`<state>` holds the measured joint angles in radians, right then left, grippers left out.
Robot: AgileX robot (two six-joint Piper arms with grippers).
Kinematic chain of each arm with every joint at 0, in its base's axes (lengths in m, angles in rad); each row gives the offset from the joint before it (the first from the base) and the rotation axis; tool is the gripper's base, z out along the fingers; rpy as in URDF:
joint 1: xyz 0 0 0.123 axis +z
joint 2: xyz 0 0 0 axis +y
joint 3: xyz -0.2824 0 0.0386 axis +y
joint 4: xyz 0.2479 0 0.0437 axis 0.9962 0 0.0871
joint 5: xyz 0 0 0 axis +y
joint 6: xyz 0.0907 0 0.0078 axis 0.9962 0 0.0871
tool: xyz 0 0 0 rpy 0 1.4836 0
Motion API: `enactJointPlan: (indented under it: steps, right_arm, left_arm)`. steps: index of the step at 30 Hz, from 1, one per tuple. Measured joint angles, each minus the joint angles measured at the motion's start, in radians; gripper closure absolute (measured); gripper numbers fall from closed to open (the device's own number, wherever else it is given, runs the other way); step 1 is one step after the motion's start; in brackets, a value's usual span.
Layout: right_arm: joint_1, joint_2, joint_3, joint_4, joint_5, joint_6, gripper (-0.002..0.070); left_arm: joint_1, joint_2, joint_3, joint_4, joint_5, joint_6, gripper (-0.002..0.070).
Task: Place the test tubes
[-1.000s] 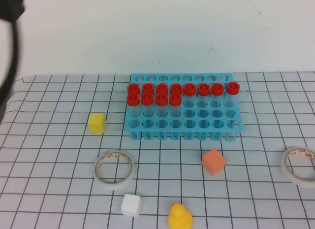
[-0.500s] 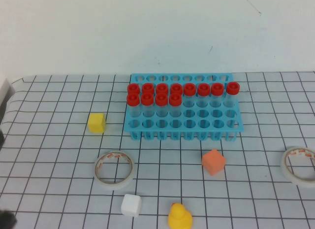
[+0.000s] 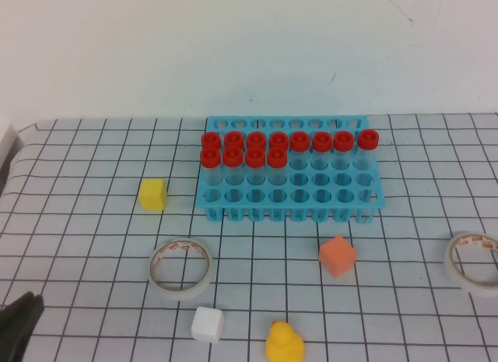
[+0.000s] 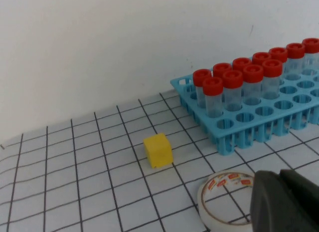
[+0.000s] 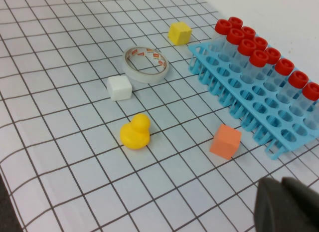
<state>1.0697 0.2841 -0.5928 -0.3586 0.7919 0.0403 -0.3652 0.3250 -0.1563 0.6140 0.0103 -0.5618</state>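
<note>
While tubes (image 3: 256, 156) stand racked, left gripper (image 3: 23, 319) and right gripper (image 5: 289, 204) hover nearside.

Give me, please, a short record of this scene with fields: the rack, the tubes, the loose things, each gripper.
rack: blue rack, at the far middle of the table
tubes: twelve red-capped test tubes, upright in the rack; a row of eight, and in front of it four at the rack's left end
loose things: yellow cube, left tape roll, right tape roll, orange cube, white cube, yellow duck
left arm: left gripper shut, empty, at the table's near left corner
right arm: right gripper shut, empty, seen only in its wrist view
</note>
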Motion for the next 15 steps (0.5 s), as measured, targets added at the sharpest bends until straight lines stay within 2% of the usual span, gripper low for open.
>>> enactJointPlan:
  steps: [4,7,10,14,15]
  right_arm:
    - [0.0,0.0,0.0,0.0,0.0,0.0,0.0678]
    - [0.0,0.0,0.0,0.0,0.0,0.0,0.0678]
    - [0.0,0.0,0.0,0.0,0.0,0.0,0.0678]
    - [0.0,0.0,0.0,0.0,0.0,0.0,0.0678]
    - [0.0,0.0,0.0,0.0,0.0,0.0,0.0678]
  left_arm:
    - [0.004,-0.006,0.01,-0.004,-0.057,0.0,0.0675]
    - [0.037,-0.035,0.015,-0.073,-0.07,0.047,0.0675]
    - [0.09,-0.09,0.015,-0.194,-0.07,0.159,0.0675]
    - [0.148,-0.176,0.038,-0.38,-0.076,0.393,0.0675]
    - [0.181,-0.22,0.083,-0.497,-0.088,0.504,0.0675]
